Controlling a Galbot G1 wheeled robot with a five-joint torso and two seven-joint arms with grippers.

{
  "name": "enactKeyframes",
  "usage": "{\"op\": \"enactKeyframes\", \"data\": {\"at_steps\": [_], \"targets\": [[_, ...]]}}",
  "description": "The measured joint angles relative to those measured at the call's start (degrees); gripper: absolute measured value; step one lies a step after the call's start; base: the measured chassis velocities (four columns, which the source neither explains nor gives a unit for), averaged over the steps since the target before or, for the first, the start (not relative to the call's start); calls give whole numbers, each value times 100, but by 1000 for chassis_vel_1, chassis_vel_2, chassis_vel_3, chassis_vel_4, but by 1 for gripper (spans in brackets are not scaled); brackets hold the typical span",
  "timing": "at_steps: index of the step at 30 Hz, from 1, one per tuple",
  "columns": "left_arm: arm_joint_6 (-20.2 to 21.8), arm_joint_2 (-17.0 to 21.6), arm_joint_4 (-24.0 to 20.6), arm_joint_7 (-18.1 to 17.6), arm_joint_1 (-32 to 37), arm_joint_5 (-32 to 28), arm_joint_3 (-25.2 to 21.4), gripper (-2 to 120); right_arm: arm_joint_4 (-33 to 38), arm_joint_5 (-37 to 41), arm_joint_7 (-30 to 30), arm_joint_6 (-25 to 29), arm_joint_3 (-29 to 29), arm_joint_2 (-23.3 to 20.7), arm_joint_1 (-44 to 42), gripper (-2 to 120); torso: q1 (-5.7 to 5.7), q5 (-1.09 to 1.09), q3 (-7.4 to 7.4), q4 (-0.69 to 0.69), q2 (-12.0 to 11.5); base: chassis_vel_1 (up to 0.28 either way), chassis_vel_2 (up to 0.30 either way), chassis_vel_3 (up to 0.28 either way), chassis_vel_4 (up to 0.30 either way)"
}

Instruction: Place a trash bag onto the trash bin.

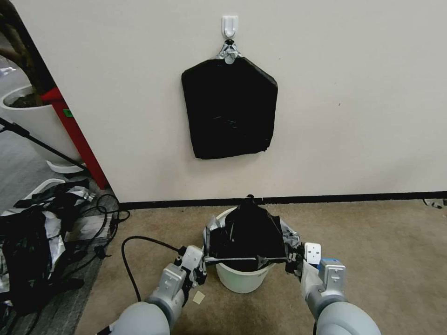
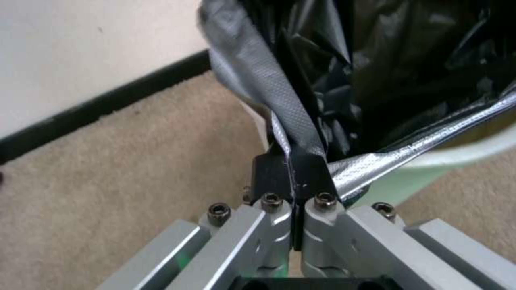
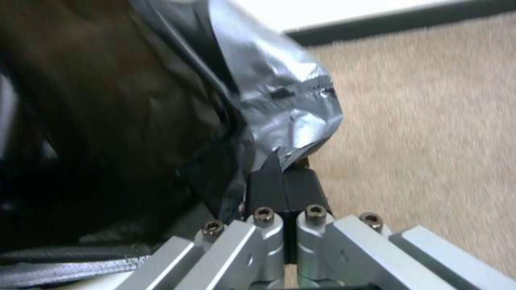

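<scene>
Both of your grippers pinch the trash bag's mouth, stretched across the trash bin by the wall.

Your left gripper (image 1: 203, 266) sits at the left side of the trash bin (image 1: 240, 279), its jaws clenched on the silvery edge of the trash bag (image 1: 249, 230); the left wrist view shows the fingers (image 2: 269, 173) pressed together on the film. Your right gripper (image 1: 294, 260) is at the bin's right side, jaws likewise clamped on the bag's edge. Between them the near hem runs taut across the bin's opening, and the black film rises to a peak above the bin. The bin stands on the carpet (image 1: 382, 242) just before the wall (image 1: 363, 93), below the black pad of bags (image 1: 228, 109) hanging from a hook (image 1: 230, 25).
</scene>
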Motion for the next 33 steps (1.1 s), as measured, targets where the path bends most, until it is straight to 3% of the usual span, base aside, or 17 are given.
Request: {"op": "enactKeyframes", "data": {"at_steps": [14, 20, 24, 33], "targets": [[204, 142, 89, -41, 159, -105, 163, 0, -324, 686, 213, -410, -122, 50, 138, 0, 0, 0, 0, 0, 0, 0, 0, 0, 0], [144, 167, 435, -4, -55, -104, 250, 0, -605, 718, 181, -317, -228, 4, 312, 0, 0, 0, 0, -1, 0, 0, 0, 0, 0], [-130, 44, 703, -4, -72, 120, 343, 0, -815, 787, 143, -328, -183, 74, 442, 0, 0, -1, 1, 0, 0, 0, 0, 0, 0], [-156, -172, 1086, -4, -371, 172, 462, 0, -1205, 696, -2, -310, -216, 145, 615, 0, 0, 0, 1, 0, 0, 0, 0, 0, 0]]}}
